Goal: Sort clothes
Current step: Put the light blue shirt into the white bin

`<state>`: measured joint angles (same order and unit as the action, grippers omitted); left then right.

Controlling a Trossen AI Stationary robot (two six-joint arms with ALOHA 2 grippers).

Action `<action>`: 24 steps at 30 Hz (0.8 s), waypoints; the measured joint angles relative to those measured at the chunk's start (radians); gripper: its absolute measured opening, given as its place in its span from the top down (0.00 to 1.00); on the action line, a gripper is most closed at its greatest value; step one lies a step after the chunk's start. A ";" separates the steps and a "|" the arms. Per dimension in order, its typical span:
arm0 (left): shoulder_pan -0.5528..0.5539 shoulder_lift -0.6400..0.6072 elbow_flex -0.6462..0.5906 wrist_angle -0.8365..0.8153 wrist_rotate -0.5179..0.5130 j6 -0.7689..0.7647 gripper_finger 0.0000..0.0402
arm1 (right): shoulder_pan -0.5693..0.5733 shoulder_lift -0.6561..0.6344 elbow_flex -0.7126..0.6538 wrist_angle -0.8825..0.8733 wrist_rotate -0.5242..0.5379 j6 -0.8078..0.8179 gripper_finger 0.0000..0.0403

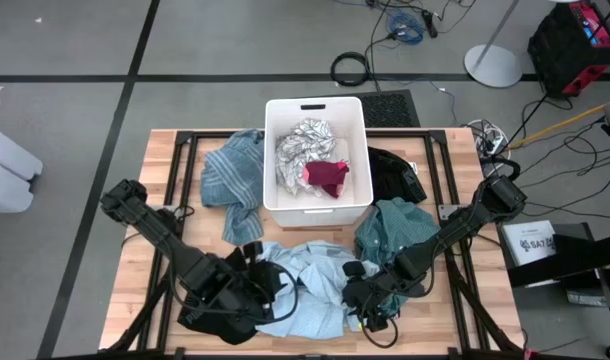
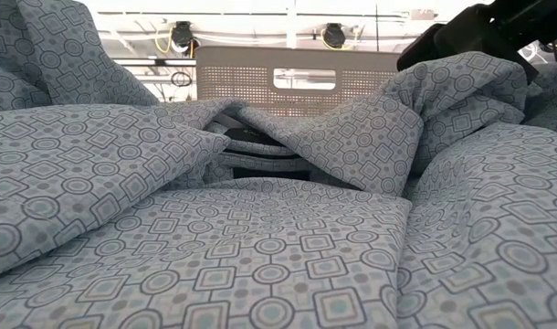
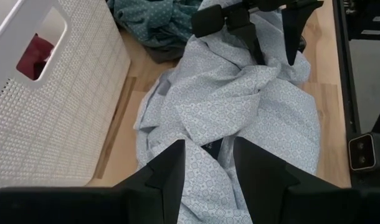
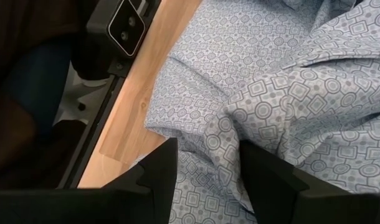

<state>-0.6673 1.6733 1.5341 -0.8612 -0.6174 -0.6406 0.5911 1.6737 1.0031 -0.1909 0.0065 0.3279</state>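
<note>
Both grippers (image 1: 253, 268) (image 1: 370, 300) part open over light blue shirt (image 1: 310, 280) | long axis between them, left-right

A light blue patterned shirt (image 1: 310, 275) lies crumpled at the table's near edge. Just right of it sits a bunched teal garment (image 1: 395, 228). A blue striped shirt (image 1: 235, 180) is heaped at far left, a black piece (image 1: 393, 172) at far right. Between them lie a white-grey patterned cloth (image 1: 303, 143) and a magenta piece (image 1: 328, 177)
</note>
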 joint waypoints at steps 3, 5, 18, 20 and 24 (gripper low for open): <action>0.016 0.000 0.000 0.000 0.009 0.000 0.64 | 0.000 0.000 0.000 0.000 0.015 0.000 0.60; 0.026 0.000 0.000 0.000 0.021 0.001 0.64 | 0.000 0.000 0.000 0.000 0.023 0.000 0.60; 0.066 0.000 0.000 0.005 0.072 0.028 0.64 | 0.000 0.000 0.000 0.000 0.026 -0.001 0.60; 0.066 0.000 0.000 0.009 0.078 0.029 0.64 | 0.000 0.000 0.000 0.000 0.026 -0.001 0.60; 0.066 0.000 0.000 0.009 0.079 0.029 0.64 | 0.000 0.000 0.000 0.000 0.025 -0.001 0.60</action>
<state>-0.6018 1.6733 1.5337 -0.8520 -0.5381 -0.6121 0.5911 1.6741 1.0031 -0.1913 0.0319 0.3271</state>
